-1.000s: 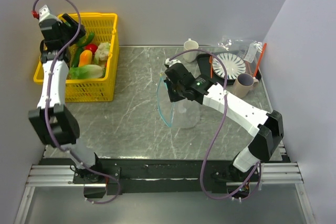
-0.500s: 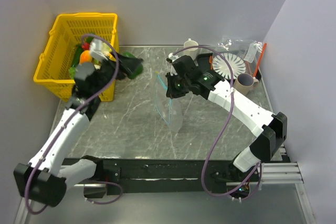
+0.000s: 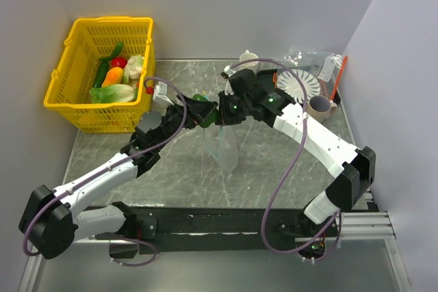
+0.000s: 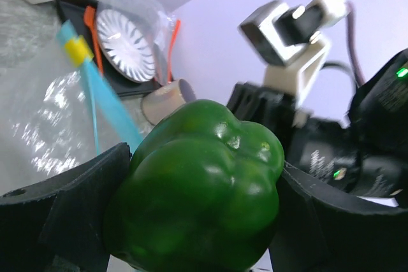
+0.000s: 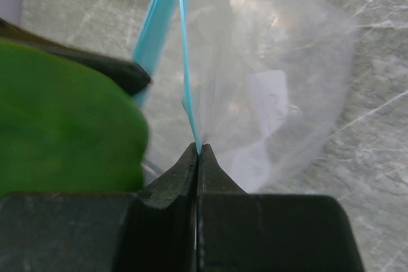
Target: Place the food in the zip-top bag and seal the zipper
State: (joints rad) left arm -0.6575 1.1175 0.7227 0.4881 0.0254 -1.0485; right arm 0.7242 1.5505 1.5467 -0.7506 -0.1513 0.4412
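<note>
Left claw [image 4: 191, 218] clenched on green pepper [image 4: 201, 183], which sits just beside the mouth of the zip-top bag [image 5: 280, 87]. Right claw [image 5: 197, 155] pinched tight on the zipper [image 5: 185, 74], gripping one teal lip; other lip stands apart, mouth open. Bag hangs upright over mid-counter [image 3: 171, 162], between both arms. Yellow basket [image 3: 68, 97] far left, well apart.

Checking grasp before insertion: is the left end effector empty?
No, the left end effector is shut on a green pepper.
</note>
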